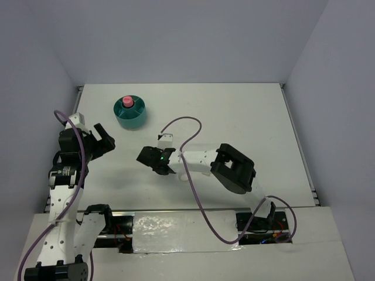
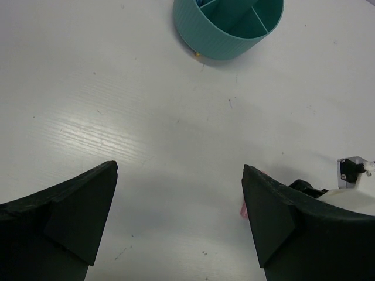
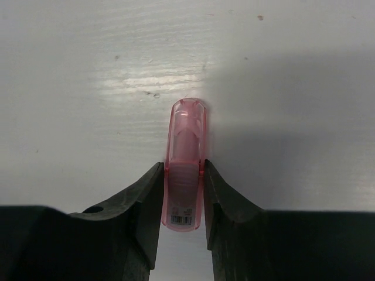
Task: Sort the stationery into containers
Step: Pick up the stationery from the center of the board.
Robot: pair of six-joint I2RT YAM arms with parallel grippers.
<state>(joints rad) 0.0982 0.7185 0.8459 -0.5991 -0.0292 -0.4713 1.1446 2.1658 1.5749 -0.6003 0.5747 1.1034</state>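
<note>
My right gripper (image 3: 183, 172) is shut on a translucent pink stubby stick (image 3: 186, 152), which lies lengthwise between the fingers at or just above the table. In the top view this gripper (image 1: 153, 161) is at mid-table, well in front of the round teal organiser (image 1: 130, 112). Another pink item (image 1: 126, 102) stands in the organiser's central well. My left gripper (image 1: 101, 139) is open and empty at the left. Its wrist view shows wide-open jaws (image 2: 180, 167), the organiser (image 2: 228, 26) far ahead, and a sliver of the pink stick (image 2: 243, 208). The blue stick and green pen are out of view; the tape ring shows partly, just in front of the right arm.
The white table is walled on three sides, with its raised edge (image 1: 299, 140) at the front. A purple cable (image 1: 187, 126) loops over the right arm. The right arm's white wrist (image 2: 351, 193) shows beside my left gripper's right finger.
</note>
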